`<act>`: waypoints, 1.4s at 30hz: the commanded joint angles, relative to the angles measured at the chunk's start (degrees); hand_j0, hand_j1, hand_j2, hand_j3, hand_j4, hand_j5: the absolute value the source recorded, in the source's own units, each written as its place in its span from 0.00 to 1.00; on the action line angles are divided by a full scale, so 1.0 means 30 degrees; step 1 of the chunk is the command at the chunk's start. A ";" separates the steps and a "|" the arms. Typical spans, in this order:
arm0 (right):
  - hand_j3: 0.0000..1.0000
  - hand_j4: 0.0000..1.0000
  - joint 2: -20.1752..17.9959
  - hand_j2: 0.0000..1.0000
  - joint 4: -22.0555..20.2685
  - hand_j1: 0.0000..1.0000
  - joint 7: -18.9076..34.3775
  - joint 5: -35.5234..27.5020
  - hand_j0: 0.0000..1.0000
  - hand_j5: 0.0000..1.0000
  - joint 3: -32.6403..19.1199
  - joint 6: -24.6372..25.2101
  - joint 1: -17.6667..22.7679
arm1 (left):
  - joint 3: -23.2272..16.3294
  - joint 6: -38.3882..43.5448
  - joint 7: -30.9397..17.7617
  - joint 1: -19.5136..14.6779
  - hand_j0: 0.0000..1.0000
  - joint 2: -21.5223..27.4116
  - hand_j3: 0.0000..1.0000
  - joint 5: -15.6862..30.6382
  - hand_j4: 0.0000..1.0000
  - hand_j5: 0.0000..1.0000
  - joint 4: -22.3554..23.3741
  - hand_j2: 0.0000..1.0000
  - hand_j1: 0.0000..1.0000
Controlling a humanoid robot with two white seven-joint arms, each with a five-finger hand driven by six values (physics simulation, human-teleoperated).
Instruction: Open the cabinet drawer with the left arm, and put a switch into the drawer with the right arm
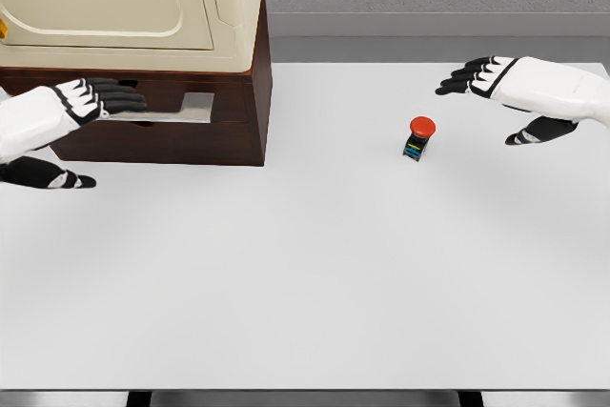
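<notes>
our left hand (71, 111) fingers spread at drawer (162, 107) | our right hand (505, 83) fingers apart, empty | switch (419, 137) on desk (305, 274)

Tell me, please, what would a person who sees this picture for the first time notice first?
The eye goes first to the switch with its red button, standing alone on the white table, right of the middle. Next comes the dark brown cabinet at the upper left with a cream appliance on top. The left hand reaches to the drawer front, and the right hand hovers open, right of the switch.
</notes>
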 commanded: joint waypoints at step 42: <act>1.00 1.00 0.7653 1.00 0.9056 1.00 0.0892 0.1284 1.00 1.00 0.7978 0.0025 -0.6005 | -0.0065 0.0008 -0.5768 -0.0942 1.00 -0.0771 1.00 0.5090 1.00 1.00 0.0232 1.00 1.00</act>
